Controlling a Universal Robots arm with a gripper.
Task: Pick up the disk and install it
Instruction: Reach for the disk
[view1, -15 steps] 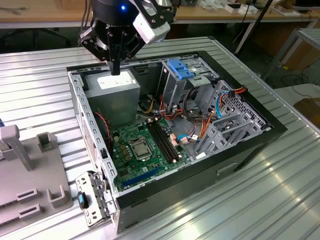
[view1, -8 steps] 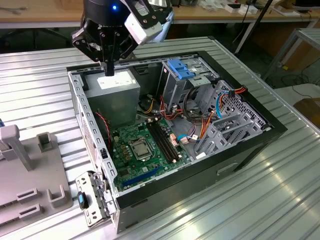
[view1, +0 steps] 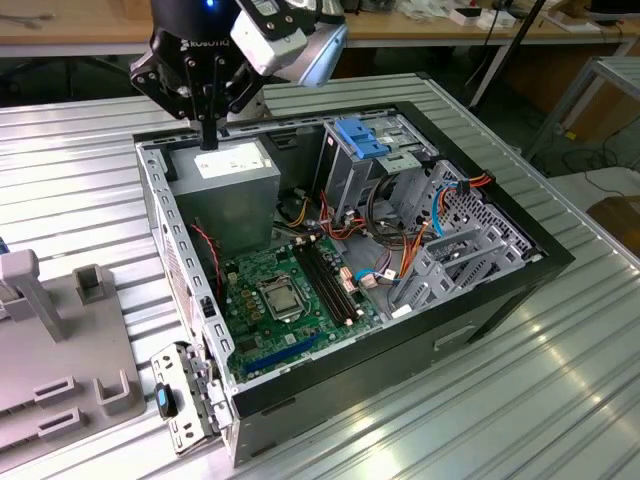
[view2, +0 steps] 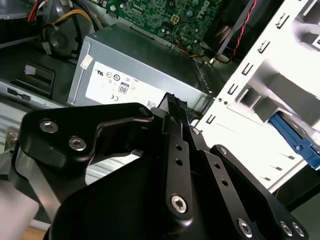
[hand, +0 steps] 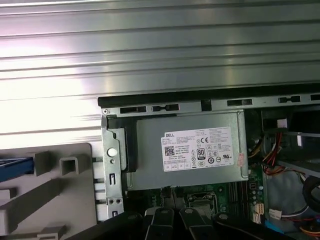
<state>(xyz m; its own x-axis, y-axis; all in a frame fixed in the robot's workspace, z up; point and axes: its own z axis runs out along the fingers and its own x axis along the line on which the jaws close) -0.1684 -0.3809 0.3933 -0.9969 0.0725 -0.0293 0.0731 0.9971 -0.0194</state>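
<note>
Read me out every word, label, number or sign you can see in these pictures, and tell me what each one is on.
Little text here can be quoted with confidence.
White label on the grey power supply: "DELL", "80" and round marks, with rows of fine print too small to read.
Arm's black housing: a short line of pale lettering, too small to read.
Motherboard: no readable print.
</note>
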